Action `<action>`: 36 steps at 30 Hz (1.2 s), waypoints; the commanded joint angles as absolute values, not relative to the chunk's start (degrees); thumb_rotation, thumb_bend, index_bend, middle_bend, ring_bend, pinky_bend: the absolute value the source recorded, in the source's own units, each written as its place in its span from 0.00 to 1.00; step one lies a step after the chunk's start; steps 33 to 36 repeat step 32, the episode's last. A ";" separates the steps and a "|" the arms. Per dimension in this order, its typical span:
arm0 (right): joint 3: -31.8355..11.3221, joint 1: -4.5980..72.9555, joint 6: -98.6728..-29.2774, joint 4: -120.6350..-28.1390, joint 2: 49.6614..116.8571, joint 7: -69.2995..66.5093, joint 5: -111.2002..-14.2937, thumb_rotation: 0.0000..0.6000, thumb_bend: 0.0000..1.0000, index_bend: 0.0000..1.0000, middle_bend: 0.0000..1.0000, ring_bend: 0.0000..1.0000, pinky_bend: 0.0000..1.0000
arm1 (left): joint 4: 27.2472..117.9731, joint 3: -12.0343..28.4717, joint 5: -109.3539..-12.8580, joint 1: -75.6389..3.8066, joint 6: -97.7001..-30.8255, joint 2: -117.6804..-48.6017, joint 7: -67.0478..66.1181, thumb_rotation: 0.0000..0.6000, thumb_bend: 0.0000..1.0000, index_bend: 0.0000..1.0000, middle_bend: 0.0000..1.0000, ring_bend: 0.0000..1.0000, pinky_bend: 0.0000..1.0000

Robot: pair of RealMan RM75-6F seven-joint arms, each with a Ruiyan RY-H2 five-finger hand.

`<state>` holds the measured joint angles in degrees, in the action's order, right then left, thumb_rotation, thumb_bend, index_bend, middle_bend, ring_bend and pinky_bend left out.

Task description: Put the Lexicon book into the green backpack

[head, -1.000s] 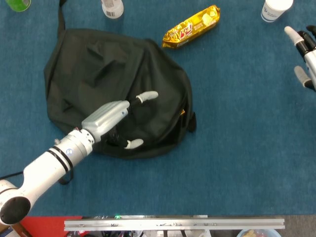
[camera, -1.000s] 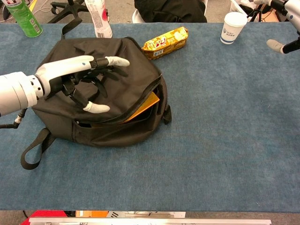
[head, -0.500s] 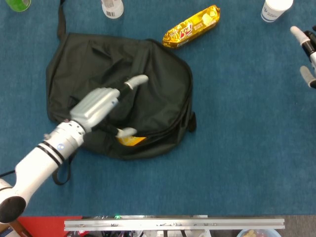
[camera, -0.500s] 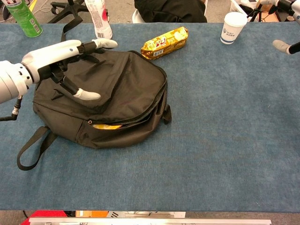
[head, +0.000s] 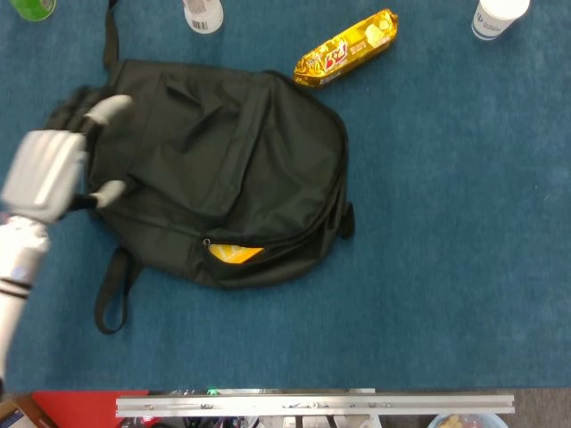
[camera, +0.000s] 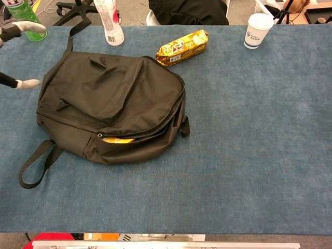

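My left hand [head: 49,174] is out at the left edge of the backpack [head: 214,165]; my fingers are spread apart and there is nothing in them; in the chest view only two fingertips [camera: 28,27] poke in at the far left. I cannot see my right hand in either picture.

The backpack lies flat on the blue table [head: 446,223]; it looks almost black to me, not very green, but it is the only bag here. The book [head: 234,253] is inside it, I think; a small orange-yellow corner peeks out of the open zipper gap on the near side of the bag; I cannot read any word on it, so I only guess it is the Lexicon book.

So the job looks nearly done; what could go wrong now? The zipper gap is open, and the book sits right at the mouth; if I tug the bag or bump it with my arm, the book could slide back out; if I lift the bag with that side down, it could fall.

A gold snack pack [head: 346,47] lies just past the top of the bag, a paper cup [camera: 258,29] stands far off to the right, and a white bottle [camera: 109,21] and a green can [camera: 23,19] stand at the back; a wide swing of my arm could knock the bottle or the can over.
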<state>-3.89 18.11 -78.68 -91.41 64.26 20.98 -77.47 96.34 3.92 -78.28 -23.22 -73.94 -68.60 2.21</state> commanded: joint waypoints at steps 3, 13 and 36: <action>-1.93 13.95 -81.98 -92.46 63.14 19.68 -78.30 1.00 0.31 0.45 0.46 0.31 0.42 | 90.98 2.53 -79.24 -17.90 -79.30 -69.93 6.14 1.00 0.17 0.15 0.10 0.03 0.12; -0.40 9.26 -83.52 -95.79 60.16 16.28 -77.92 1.00 0.31 0.47 0.46 0.31 0.42 | 87.81 0.81 -80.18 -9.96 -87.26 -70.29 9.03 1.00 0.17 0.17 0.12 0.03 0.12; -0.51 9.50 -82.77 -94.56 62.05 11.57 -85.61 1.00 0.31 0.47 0.47 0.32 0.42 | 89.93 -0.18 -85.65 -6.96 -89.01 -69.23 7.67 1.00 0.17 0.17 0.12 0.03 0.12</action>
